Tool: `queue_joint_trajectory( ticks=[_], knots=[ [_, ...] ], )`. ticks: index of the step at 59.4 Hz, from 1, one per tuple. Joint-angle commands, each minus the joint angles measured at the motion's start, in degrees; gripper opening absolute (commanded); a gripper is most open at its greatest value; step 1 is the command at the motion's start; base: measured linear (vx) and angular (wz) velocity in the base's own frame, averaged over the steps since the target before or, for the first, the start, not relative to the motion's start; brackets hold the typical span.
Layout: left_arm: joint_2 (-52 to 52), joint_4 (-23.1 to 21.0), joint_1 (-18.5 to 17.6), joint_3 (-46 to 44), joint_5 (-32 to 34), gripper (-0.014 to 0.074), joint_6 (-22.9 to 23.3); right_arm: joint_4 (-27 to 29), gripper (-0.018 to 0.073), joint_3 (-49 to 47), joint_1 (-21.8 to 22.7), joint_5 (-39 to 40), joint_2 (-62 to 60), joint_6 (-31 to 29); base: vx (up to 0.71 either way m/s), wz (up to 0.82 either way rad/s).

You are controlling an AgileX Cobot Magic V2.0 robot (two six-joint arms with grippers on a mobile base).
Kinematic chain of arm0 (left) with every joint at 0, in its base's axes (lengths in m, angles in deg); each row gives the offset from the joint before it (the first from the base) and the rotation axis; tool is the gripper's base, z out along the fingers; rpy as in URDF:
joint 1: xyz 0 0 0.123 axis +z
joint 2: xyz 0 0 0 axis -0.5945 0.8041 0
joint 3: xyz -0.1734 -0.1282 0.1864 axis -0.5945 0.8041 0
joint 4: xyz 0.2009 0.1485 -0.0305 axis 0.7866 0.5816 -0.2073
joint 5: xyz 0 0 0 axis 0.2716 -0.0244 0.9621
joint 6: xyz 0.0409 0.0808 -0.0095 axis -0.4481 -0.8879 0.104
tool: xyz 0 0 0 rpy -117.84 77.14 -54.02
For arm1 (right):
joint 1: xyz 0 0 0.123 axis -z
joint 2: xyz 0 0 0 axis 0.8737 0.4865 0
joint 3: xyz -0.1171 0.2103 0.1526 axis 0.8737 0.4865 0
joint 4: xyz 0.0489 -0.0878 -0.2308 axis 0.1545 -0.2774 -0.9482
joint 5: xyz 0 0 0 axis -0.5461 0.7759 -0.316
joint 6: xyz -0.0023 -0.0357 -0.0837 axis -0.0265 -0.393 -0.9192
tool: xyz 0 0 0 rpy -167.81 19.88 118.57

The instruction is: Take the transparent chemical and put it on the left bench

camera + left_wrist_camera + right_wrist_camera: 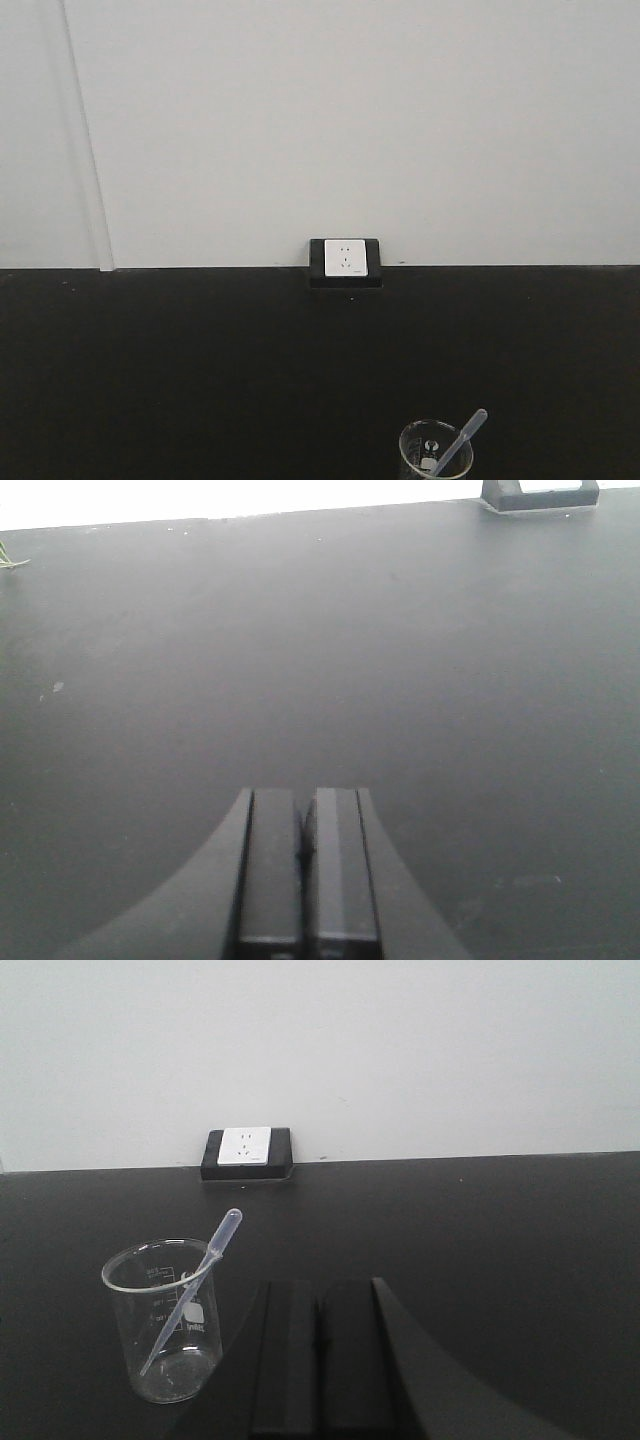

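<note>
A matte black countertop (200,370) runs back to a white wall (350,120) with a socket (345,258). The transparent chemical (188,1295) leans in the glass beaker (195,1345) with its bulb above the rim, just left of your right gripper (318,1360). That gripper and the left gripper (308,870) both have their jaws pressed together, empty. Open the right one first, then pinch the stem lightly above the rim and lift straight, so the beaker doesn't tip.

Clear glass beaker (165,1320) upright, well apart from the wall socket (247,1150), nearer the camera. White wall (400,1050) directly behind the socket.
</note>
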Motion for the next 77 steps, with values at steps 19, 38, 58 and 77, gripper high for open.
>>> queue_joint_trajectory(
  ticks=[19, 38, 58, 77],
  knots=[
    [-1.10, -0.04, -0.10, 0.93, 4.49, -0.0003, 0.45, -0.59, -0.0007, 0.50, 0.32, 4.71, -0.75, -0.53, 0.00, 0.00],
    [-1.10, -0.04, -0.10, 0.93, 4.49, -0.0003, 0.45, -0.59, -0.0007, 0.50, 0.32, 4.71, -0.75, -0.53, 0.00, 0.00],
    [-1.10, -0.04, -0.10, 0.93, 4.49, -0.0003, 0.45, 0.08, -0.0007, -0.22, 0.32, 19.69, -0.74, 0.19, 0.00, 0.00],
    [-1.10, -0.04, -0.10, 0.93, 4.49, -0.0003, 0.45, 2.02, -0.0007, -22.70, 0.32, 8.71, 12.93, -2.04, 0.00, 0.00]
  ],
)
